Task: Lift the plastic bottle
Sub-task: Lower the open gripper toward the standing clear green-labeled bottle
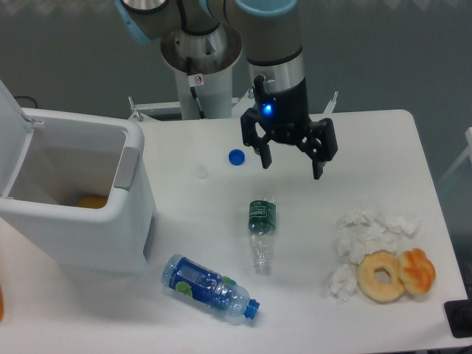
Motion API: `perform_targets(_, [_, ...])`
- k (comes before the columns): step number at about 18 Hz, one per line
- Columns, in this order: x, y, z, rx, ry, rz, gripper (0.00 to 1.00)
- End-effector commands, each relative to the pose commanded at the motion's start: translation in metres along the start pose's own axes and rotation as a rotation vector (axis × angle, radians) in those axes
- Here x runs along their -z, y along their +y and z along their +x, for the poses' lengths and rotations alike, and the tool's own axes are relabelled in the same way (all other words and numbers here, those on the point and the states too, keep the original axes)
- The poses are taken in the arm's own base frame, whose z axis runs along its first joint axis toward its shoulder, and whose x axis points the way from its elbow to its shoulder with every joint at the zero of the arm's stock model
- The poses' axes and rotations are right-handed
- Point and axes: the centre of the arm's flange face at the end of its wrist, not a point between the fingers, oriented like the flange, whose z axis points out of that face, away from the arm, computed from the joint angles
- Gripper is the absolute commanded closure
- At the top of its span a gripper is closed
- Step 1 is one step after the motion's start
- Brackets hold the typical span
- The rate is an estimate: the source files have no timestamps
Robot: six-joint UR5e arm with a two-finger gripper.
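Gripper: the gripper (292, 164) hangs above the white worktop (369, 140), its jaws spread wide and holding nothing; a blue light glows on its body.
Plastic bottle: the plastic bottle (261, 231) lies on its side near the middle of the worktop, below the gripper in the picture and apart from it, its green label band toward the gripper and its narrow open neck pointing to the near edge.
Larger bottle: the larger bottle (209, 287) with blue label and blue cap lies on its side, near the plastic bottle's neck but not touching it.
Loose caps: a blue cap (236, 156) and a clear cap (200, 172) lie left of the gripper.
Bin: a white bin (74, 199) stands at the left, lid open.
Food: a doughnut and a bun (396, 273) lie beside crumpled tissue (361, 236) at the right.
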Motion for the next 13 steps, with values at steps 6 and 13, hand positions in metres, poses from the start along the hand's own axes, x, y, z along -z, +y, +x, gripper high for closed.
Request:
perform_targets(6, [-0.004, -0.001, 0.003, 0.008, 0.008, -0.002, 0.0])
perform_targets(13, [-0.035, -0.007, 0.009, 0.004, 0.074, 0.008, 0.0])
